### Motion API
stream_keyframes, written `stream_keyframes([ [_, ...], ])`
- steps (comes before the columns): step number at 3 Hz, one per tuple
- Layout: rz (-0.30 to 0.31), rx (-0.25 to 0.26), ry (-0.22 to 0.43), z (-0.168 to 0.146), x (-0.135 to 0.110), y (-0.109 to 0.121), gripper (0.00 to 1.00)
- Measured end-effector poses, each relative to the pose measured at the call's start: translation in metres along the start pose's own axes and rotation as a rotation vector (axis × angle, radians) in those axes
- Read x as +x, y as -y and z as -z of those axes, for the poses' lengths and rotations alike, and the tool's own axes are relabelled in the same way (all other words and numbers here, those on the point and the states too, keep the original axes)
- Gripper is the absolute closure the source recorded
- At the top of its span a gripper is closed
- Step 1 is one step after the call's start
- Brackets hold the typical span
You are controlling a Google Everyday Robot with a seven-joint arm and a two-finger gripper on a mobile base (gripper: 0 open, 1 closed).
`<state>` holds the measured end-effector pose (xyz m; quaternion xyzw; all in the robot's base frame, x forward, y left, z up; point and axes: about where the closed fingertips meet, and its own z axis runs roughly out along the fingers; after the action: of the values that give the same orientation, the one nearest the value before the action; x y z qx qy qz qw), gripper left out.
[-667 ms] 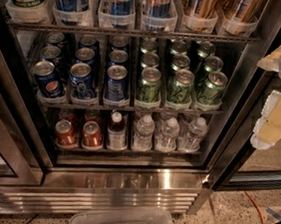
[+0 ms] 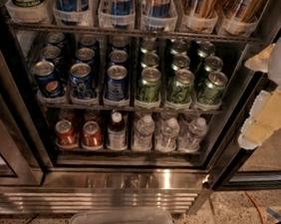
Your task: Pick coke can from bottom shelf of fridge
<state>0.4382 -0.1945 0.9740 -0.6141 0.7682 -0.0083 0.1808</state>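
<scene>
Hanging at the right edge of the camera view, my gripper (image 2: 267, 120) is outside the fridge (image 2: 123, 182), well apart from the cans and partly cut off; it is spread wide open. On the bottom shelf (image 2: 126, 153), far left, stands the coke can (image 2: 65, 132), a second red can (image 2: 92, 134) just beside it. Cans behind them are dim and half hidden; a dark bottle (image 2: 116, 131) and water bottles (image 2: 168, 134) stand to their right

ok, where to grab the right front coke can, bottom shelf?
Likely grip the coke can across its round sides, mid-height, coming straight from the front: it stands upright, hemmed by another can and a bottle, shelf overhead. The pincer is off to the right.
</scene>
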Motion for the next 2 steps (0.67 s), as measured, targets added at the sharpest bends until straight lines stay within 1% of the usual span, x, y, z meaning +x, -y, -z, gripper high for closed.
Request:
stream_keyframes([
  [1,0.010,-0.044,0.127,-0.015,-0.024,-0.006,0.00],
  [2,-0.031,-0.096,0.298,-0.034,-0.049,-0.015,0.00],
])
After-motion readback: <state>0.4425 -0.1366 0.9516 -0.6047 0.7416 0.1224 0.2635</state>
